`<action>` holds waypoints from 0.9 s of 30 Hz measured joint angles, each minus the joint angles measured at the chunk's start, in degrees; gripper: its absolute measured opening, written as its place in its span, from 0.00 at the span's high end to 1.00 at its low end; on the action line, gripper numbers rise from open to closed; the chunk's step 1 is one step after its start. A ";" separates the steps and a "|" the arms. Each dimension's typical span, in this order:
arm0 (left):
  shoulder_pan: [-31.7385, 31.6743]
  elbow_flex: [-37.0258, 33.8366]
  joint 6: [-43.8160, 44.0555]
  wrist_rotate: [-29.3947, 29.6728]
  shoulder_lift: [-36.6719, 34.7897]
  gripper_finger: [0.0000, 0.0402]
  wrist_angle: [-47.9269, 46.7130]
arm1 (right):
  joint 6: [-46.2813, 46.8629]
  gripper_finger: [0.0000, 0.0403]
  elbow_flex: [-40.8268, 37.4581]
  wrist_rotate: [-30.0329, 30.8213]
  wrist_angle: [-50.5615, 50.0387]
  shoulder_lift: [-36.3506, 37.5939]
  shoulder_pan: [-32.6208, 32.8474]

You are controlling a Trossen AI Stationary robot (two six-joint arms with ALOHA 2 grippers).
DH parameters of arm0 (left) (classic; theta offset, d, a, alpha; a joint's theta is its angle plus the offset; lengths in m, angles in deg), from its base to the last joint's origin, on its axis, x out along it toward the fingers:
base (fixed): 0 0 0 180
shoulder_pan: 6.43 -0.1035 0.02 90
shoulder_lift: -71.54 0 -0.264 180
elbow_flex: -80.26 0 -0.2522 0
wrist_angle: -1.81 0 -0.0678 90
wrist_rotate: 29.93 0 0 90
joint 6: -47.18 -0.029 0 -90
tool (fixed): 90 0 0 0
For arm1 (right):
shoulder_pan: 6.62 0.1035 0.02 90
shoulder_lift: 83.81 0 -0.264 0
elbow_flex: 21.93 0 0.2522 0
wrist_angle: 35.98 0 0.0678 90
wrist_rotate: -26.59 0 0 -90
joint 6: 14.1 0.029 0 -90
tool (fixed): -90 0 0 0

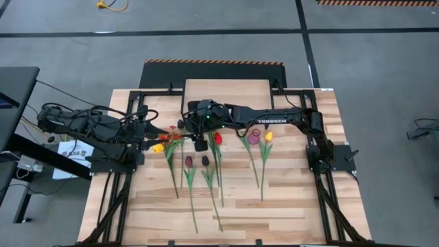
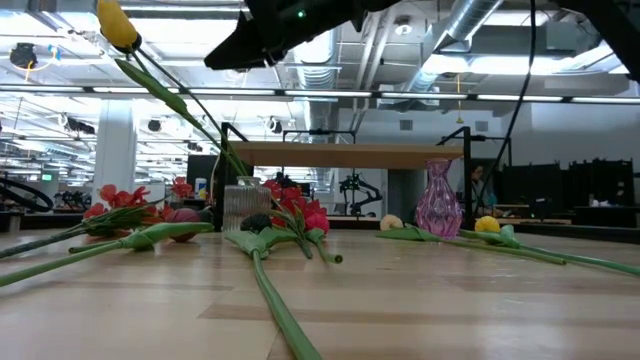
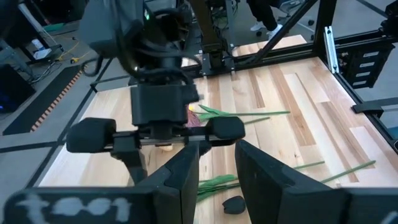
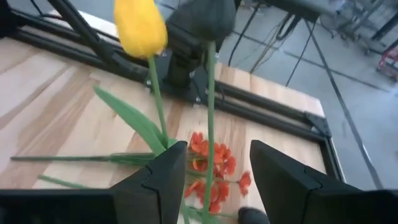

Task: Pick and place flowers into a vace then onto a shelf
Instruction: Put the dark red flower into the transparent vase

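A yellow tulip [image 2: 118,25] [image 4: 140,28] rises high on a slanting stem, its head toward the table's left [image 1: 158,147]. A dark tulip [image 4: 208,18] stands beside it. Their stems run down toward a clear ribbed vase [image 2: 240,207]; their lower ends are hidden. My right gripper [image 1: 199,143] [image 4: 214,155] points mostly sideways to the left, tilted partly down, open, with the dark tulip's stem [image 4: 210,118] between its fingers. My left gripper [image 1: 146,142] [image 3: 217,171] is close by on the left, slightly open and empty. Other flowers [image 1: 206,178] lie flat on the table. My right gripper's fingers stand on either side of the dark tulip's stem without closing on it. The yellow tulip's stem [image 4: 163,127] runs down to the tip of one finger [image 4: 171,155]. I cannot tell whether it touches that finger.
A pink vase [image 1: 254,137] [image 2: 437,200] stands right of centre, with yellow tulips [image 1: 268,136] beside it. The shelf [image 1: 230,92] [image 2: 345,155] stands at the far edge. Red-orange blossoms [image 1: 171,132] lie between the grippers. Black frame rails border the table.
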 joint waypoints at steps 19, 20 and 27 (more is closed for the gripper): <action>0.01 0.00 0.00 0.04 0.00 0.76 0.06 | 0.53 0.56 0.04 5.64 -1.41 0.02 0.94; 0.01 0.00 0.00 0.04 0.00 0.76 0.19 | 0.49 0.56 0.03 6.60 -2.30 0.32 1.25; 0.02 1.36 0.06 -0.03 -0.09 0.76 2.14 | 5.71 0.57 0.00 11.23 -14.65 8.06 4.08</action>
